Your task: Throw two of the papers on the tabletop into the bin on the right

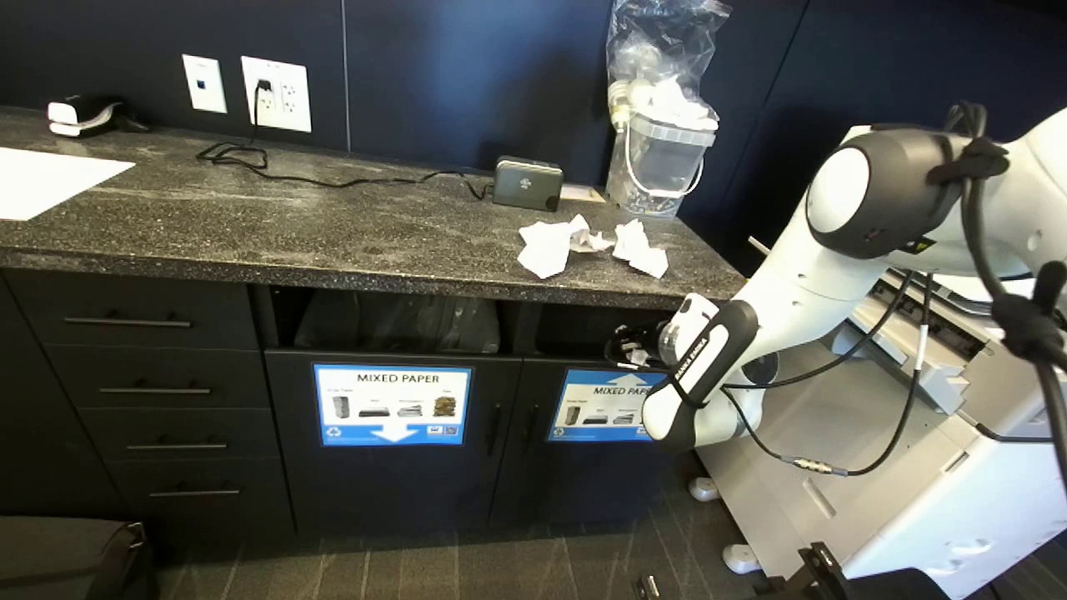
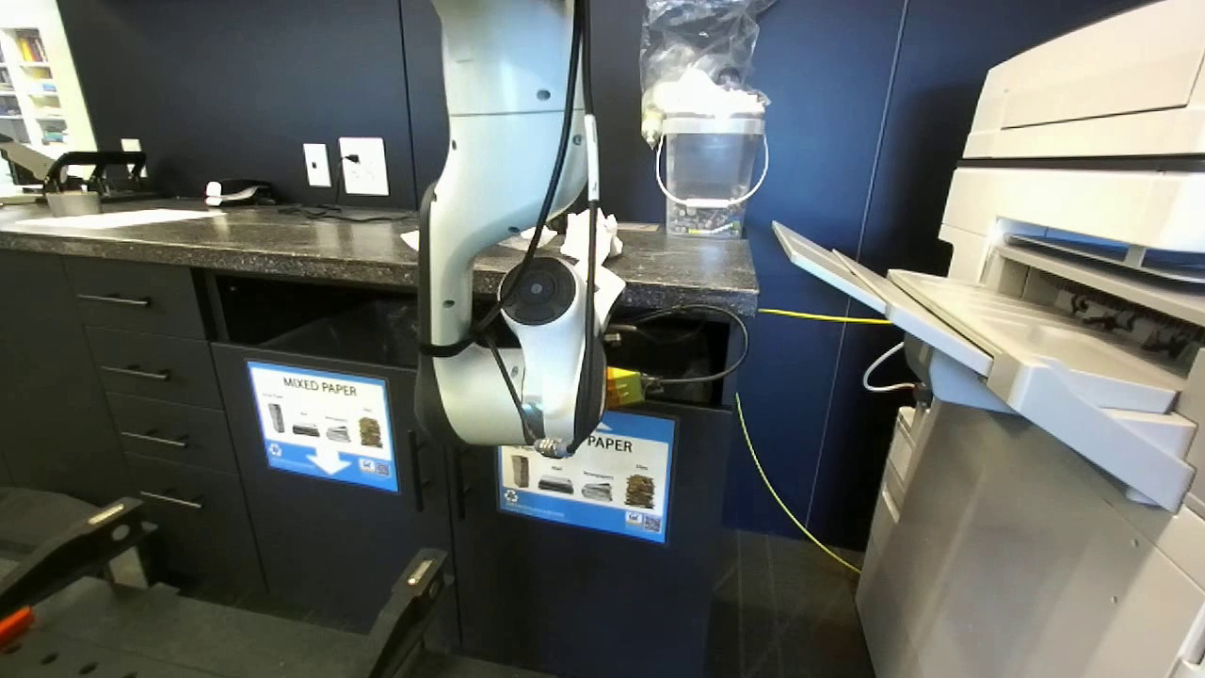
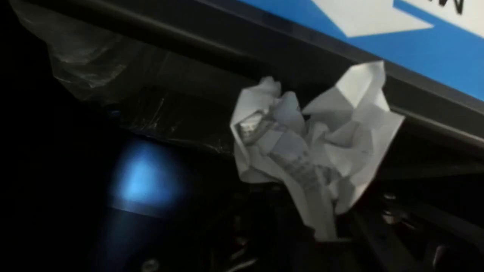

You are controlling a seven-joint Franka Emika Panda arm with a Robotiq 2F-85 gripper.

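White crumpled papers lie on the dark tabletop near its right end: a left paper [image 1: 546, 248] and a right paper [image 1: 642, 250]; crumpled paper [image 2: 591, 235] also shows in an exterior view, partly behind the arm. The right bin is the cabinet opening [image 2: 692, 344] under the tabletop, above a "MIXED PAPER" sign [image 1: 596, 407]. My gripper [image 1: 629, 346] is at that opening, turned toward it. In the wrist view, my gripper [image 3: 321, 200] is shut on a crumpled paper [image 3: 351, 139], by its narrow end. The paper is at the bin's front edge [image 3: 427, 98]; the fingers are dark.
A second bin opening [image 1: 400, 321] is to the left. A grey box [image 1: 528, 183] and a bucket [image 1: 658, 162] with a plastic bag stand at the back of the tabletop. A printer [image 2: 1064, 377] stands to the right. A plastic liner [image 3: 90, 64] hangs inside the bin.
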